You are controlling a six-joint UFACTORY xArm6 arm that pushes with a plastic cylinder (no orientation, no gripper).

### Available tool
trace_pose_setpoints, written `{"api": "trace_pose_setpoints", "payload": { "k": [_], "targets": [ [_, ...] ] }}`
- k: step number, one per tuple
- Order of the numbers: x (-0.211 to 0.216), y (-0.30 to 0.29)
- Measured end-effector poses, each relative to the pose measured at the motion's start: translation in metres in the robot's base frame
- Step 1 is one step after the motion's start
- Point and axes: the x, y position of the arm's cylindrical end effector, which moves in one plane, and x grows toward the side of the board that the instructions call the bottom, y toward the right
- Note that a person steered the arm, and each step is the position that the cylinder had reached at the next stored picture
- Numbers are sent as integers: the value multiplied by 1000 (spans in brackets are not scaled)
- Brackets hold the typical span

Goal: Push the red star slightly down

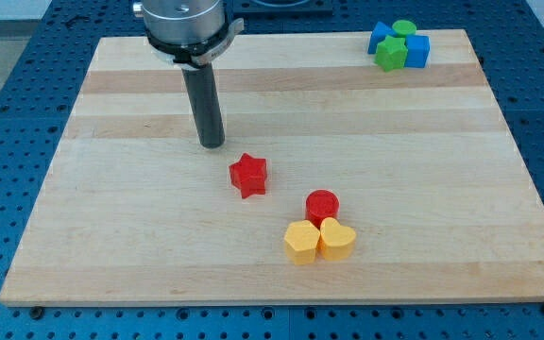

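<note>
Wooden board (pixel 111 236): no jaws; you're resting my tip (pixel 212 144) up-left of red star (pixel 248 175), risking rightward skew toward red cylinder (pixel 322 204).

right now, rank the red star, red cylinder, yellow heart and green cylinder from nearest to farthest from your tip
1. Red star, just below-right of my tip.
2. Red cylinder, further down-right.
3. Yellow heart, below the red cylinder, touching it.
4. Green cylinder, in the cluster at the view's top right.
</note>
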Motion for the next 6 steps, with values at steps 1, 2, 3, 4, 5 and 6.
{"api": "trace_pose_setpoints", "payload": {
  "k": [1, 2, 3, 4, 5, 6],
  "targets": [
    [24, 8],
    [40, 21],
    [40, 41],
    [40, 61],
    [40, 69],
    [40, 69]
  ]
}}
